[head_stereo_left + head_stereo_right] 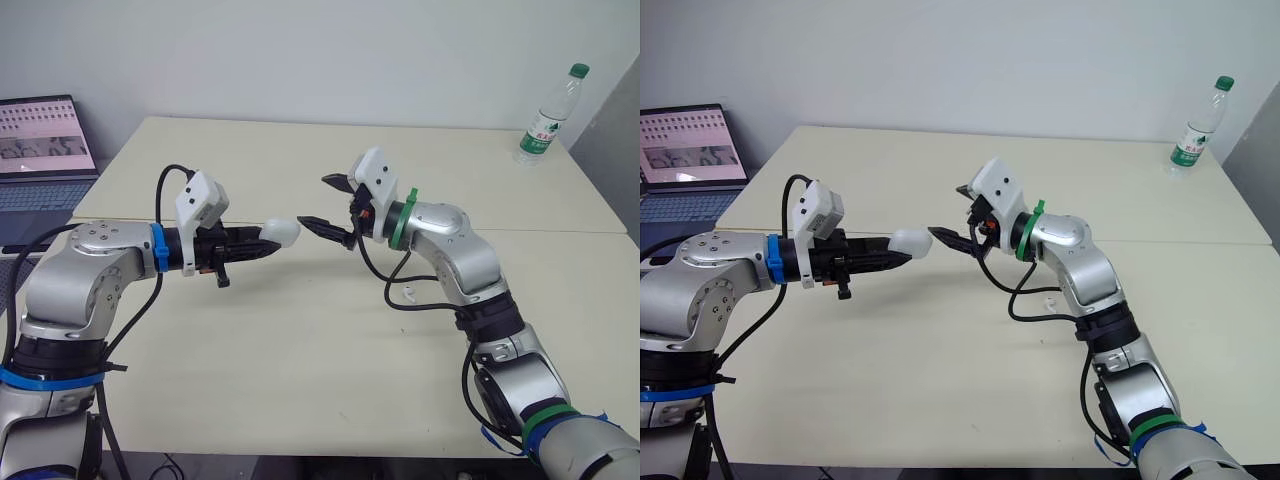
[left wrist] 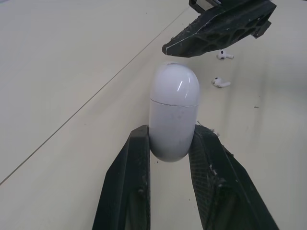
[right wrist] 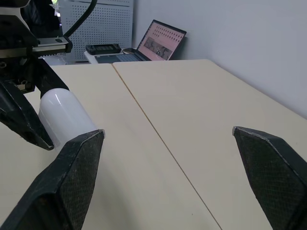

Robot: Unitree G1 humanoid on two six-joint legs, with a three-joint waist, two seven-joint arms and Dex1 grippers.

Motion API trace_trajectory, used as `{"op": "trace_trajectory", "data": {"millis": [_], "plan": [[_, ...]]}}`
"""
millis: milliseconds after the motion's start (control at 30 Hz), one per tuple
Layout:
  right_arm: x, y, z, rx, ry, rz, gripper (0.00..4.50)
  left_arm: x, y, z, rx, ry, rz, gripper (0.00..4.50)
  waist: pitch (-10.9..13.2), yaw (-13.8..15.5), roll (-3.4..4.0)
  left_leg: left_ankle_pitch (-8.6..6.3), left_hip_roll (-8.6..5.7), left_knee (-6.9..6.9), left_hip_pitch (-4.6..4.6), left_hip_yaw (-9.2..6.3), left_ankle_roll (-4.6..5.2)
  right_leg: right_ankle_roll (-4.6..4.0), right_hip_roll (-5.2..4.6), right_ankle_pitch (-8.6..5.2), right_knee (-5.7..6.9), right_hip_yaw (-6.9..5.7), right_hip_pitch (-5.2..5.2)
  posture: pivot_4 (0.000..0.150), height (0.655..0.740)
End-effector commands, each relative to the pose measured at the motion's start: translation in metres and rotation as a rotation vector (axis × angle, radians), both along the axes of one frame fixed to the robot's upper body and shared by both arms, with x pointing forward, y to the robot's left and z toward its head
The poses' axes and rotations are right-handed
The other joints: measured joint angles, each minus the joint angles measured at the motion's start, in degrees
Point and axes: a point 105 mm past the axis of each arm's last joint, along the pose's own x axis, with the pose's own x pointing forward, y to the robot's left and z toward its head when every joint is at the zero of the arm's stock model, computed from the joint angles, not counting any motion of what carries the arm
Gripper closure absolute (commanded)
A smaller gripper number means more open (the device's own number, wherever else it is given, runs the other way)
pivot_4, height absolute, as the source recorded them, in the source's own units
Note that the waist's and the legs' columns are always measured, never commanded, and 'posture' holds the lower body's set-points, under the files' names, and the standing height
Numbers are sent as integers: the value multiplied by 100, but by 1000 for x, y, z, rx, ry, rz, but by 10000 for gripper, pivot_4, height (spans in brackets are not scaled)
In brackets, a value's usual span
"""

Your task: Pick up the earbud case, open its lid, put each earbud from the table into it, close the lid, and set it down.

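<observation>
In the head views, the left gripper is holding the white earbud case above the table, its two fingers pressing closed on the lower part of the case. The right gripper is facing it with the fingers spread wide, gripping nothing, and the lower finger is pointing at the case, its tip just beside it. A laptop is sitting past the table's left edge and a water bottle is standing at the far right corner. In the left wrist view, the two black fingers are clamping the case on both sides; the case is standing out between them with its lid closed, the seam showing. One finger of the right gripper is hanging just over the rounded lid, and I cannot tell if it is touching. One earbud and a second earbud are lying on the table beyond, near each other. In the right wrist view, the right fingers are standing far apart, and the case is showing just behind one of them.
</observation>
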Motion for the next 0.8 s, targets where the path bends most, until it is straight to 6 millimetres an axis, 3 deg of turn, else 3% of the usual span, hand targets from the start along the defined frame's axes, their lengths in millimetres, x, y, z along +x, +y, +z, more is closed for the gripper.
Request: {"op": "trace_trajectory", "data": {"millis": [33, 233, 567, 800], "plan": [[-9, 0, 15, 30, -35, 51, 275, -2, -3, 14, -10, -55, -24, 37490, 0, 0, 0, 0, 0, 0, 0, 0, 0, 0, 0, 0, 0, 0, 0, 1500, 7400], [-26, 8, 3, -21, 1, 144, 275, 0, -3, 15, -9, -64, -20, 37490, 0, 1, 0, 0, 0, 0, -1, 0, 0, 0, 0, 0, -3, 0, 0, 1500, 7400], [-20, 18, 9, -10, -16, 123, 275, -5, -6, 13, -2, -63, -43, 37490, 0, 1, 0, 0, 0, 0, -1, 0, 0, 0, 0, 0, -3, 0, 0, 1500, 7400], [-11, 14, 16, 21, -6, 98, 275, -8, -6, 12, -5, -61, -48, 37490, 0, 0, 0, 0, 0, 0, -1, 0, 0, 0, 0, 0, -4, 0, 0, 1500, 7400]]}}
